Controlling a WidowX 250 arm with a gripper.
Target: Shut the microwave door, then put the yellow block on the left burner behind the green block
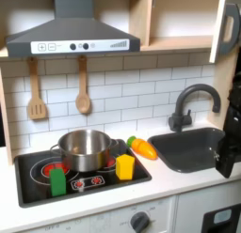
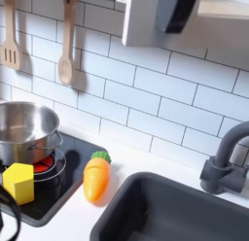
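Okay, watching my feeds: the microwave door [image 1: 227, 25] is cut off at the top right edge of the first exterior view, swung open and tilted, white frame with dark handle, and I can't see its whole width. In the second exterior view a white panel with a dark rounded shape sits at the top, cropped; I can't say for sure what part that is. A dark shape at the right edge of the first exterior view, beside the sink [image 1: 188, 150], could be my gripper [image 1: 229, 150], but it's mostly out of frame, so I cannot tell how its jaws stand or whether it grips anything.

Yellow block [image 1: 124, 166] stands on the stovetop [image 1: 28, 185], on the front right part, just in front of the steel pot [image 1: 84, 148]; in the second exterior view it's at the lower left, partly cropped. Green block [image 1: 58, 180] is upright on the front of the left burner. The yellow block is well apart from that dark shape, with the carrot [image 1: 143, 147] and sink between them
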